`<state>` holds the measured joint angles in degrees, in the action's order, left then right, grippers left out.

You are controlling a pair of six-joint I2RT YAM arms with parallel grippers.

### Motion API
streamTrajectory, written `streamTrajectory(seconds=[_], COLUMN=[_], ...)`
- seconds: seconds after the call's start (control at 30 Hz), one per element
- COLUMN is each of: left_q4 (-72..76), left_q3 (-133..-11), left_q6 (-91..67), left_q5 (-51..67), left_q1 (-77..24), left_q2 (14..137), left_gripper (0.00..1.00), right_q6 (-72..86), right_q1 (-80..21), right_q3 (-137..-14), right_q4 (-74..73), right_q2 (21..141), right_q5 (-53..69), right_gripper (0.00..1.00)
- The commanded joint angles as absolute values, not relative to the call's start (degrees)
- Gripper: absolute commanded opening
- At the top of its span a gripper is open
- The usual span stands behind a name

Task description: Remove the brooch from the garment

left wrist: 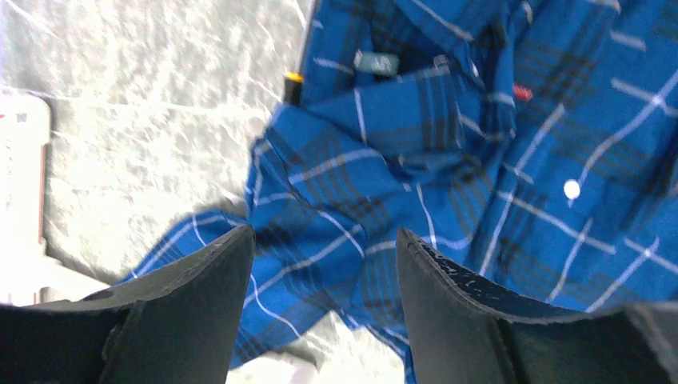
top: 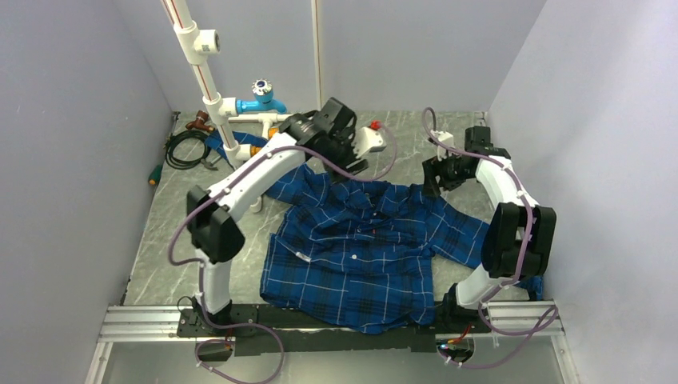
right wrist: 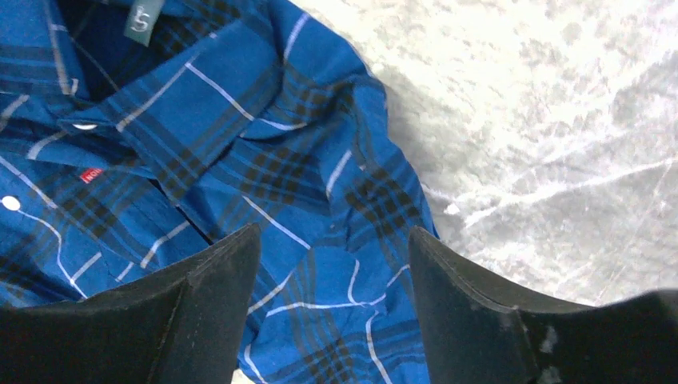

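One shirt [top: 360, 256] lies spread from the table's [top: 152, 264] near edge to its middle, collar farthest. Both tools hang released, fingers apart, over the collar end: the left tool [left wrist: 324, 308] and right tool [right wrist: 334, 312] each above rumpled cloth beside bare table. Only wrist views show the neck label [right wrist: 141, 20]; the brooch cannot be made out for certain.

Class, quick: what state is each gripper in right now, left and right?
Left gripper: open, holding nothing.
Right gripper: open, holding nothing.
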<state>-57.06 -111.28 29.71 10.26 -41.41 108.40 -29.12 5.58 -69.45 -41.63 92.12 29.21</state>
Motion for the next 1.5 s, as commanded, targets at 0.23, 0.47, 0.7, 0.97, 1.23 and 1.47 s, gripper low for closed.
streamTrajectory(seconds=[0.23,0.47,0.7,0.97,1.23,1.47], left_q4=[-48.4,-38.7,-36.5,-37.3,-33.1,-33.6], left_q3=[-118.2,-114.9,-111.8,-97.8,-80.3,-77.6], left_q6=[26.0,29.2,29.9,33.3,36.2,35.1], left_q5=[7.5,7.4,9.8,15.8,20.1,19.0], left_q1=[-42.7,-42.8,-42.5,-42.3,-42.2,-42.2], left_q2=[121.0,124.6,120.4,104.5,88.9,86.2], left_gripper=[0.63,0.55,0.54,0.60,0.65,0.66], right_q6=[-34.6,-36.1,-39.2,-30.5,-26.7,-27.2], right_q1=[9.5,11.8,15.1,5.6,-5.3,-7.9], right_q3=[-70.6,-69.2,-72.0,-79.5,-86.5,-87.1], right_q4=[-45.1,-46.2,-48.8,-42.5,-41.0,-40.0], right_q2=[96.3,98.8,97.5,96.1,107.0,112.2], right_q5=[28.3,27.3,31.2,40.9,38.5,35.8], right_gripper=[0.53,0.36,0.42,0.51,0.51,0.49])
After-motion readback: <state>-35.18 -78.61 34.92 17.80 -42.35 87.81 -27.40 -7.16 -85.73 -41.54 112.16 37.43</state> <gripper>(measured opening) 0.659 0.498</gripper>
